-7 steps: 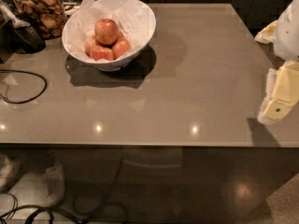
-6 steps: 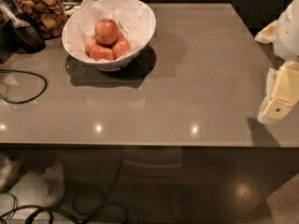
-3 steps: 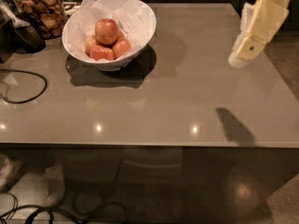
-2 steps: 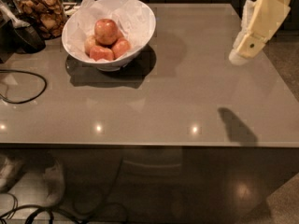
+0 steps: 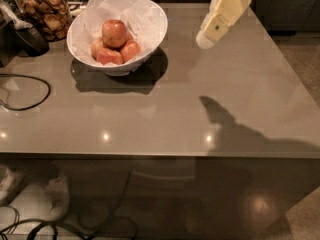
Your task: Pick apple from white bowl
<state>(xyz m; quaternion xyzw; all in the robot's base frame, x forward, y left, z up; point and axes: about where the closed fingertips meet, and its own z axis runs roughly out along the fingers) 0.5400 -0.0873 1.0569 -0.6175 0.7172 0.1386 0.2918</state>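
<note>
The white bowl [image 5: 150, 36], lined with crinkled white paper, stands at the back left of the grey table. The apple [image 5: 114, 32], red-orange and the largest, sits on top of three paler apples [image 5: 111, 55] inside it. My gripper [image 5: 209, 33] hangs in the air at the top right of the view, to the right of the bowl and above the table, apart from the apples. Its shadow falls on the table toward the front right.
A glass jar of brown snacks [image 5: 41, 13] stands left of the bowl at the back. A dark object [image 5: 30, 38] and a black cable loop [image 5: 30, 91] lie at the table's left. The table's front edge [image 5: 150, 155] runs across the middle.
My gripper has risen from the table's right edge and moved left toward the bowl. The view has not changed. The bowl and apples have not moved.
</note>
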